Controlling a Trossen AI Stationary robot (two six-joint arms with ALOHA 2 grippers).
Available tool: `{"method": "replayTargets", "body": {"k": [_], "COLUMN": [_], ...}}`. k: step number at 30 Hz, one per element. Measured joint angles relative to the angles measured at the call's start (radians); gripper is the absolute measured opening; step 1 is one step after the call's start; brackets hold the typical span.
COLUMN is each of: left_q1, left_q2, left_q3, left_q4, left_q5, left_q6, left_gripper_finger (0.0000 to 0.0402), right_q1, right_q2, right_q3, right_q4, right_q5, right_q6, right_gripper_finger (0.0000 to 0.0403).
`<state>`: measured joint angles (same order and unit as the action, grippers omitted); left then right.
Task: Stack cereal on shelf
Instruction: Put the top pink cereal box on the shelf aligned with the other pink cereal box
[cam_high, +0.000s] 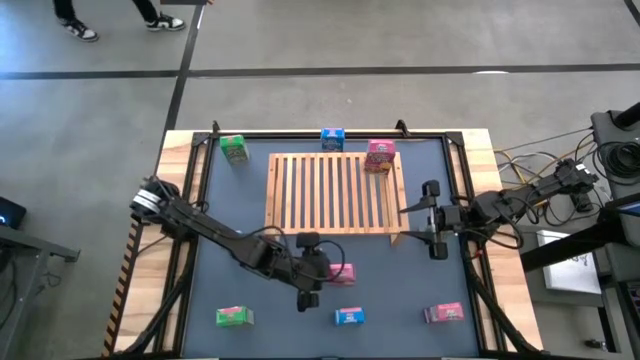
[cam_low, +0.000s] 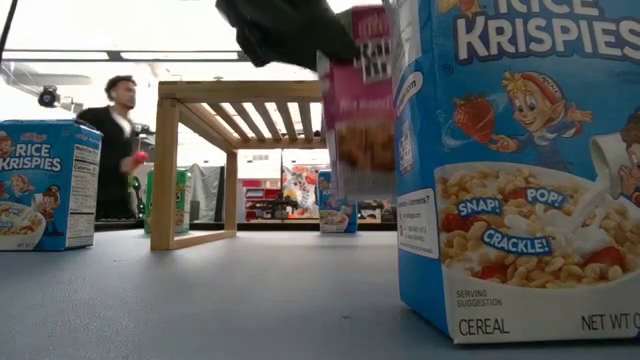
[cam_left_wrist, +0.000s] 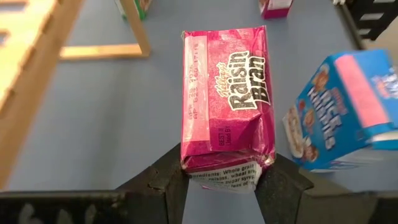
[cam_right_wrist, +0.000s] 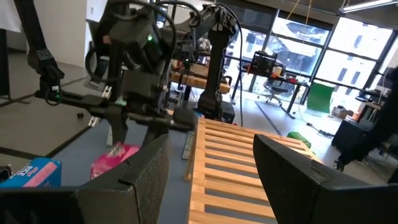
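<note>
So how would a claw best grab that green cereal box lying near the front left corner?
The green box lies flat with bare table all round. Probably best to come straight down from above and pinch its two long sides, across the narrow width, at the middle so it stays balanced.

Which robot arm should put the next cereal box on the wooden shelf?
Probably the left. The left gripper is already shut on a pink box, lifted off the table, near the shelf. The right gripper is open and empty beside the shelf's right edge.
</note>
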<state>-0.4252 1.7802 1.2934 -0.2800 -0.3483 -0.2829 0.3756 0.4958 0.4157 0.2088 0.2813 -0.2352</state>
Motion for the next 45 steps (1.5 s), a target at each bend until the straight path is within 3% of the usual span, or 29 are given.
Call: {"method": "replayTargets", "body": {"k": [16,27,45], "left_q1": [0.001,0.071,0.176], "left_q2": [-0.130,-0.240,-0.064], "left_q3": [0.000,0.043,0.347], "left_q4": [-0.006,-0.021,-0.219], "left_q5": [0.000,0.000,-0.001], "left_q6": [0.035,0.121,0.271], "left_gripper_finger": [0.0137,0.0137,0.0137], "right_q1": [0.000,-0.003,-0.003], "right_q2": [-0.005,0.010,0.112], "right_q3": [0.000,0.000,0.000], "right_q4": [-0.011,0.001,0.067], "right_q5": [0.000,0.011,0.010], "right_q6": [0.027,0.083,0.136], "right_gripper_finger": [0.0219,0.0219,0.0219]}}
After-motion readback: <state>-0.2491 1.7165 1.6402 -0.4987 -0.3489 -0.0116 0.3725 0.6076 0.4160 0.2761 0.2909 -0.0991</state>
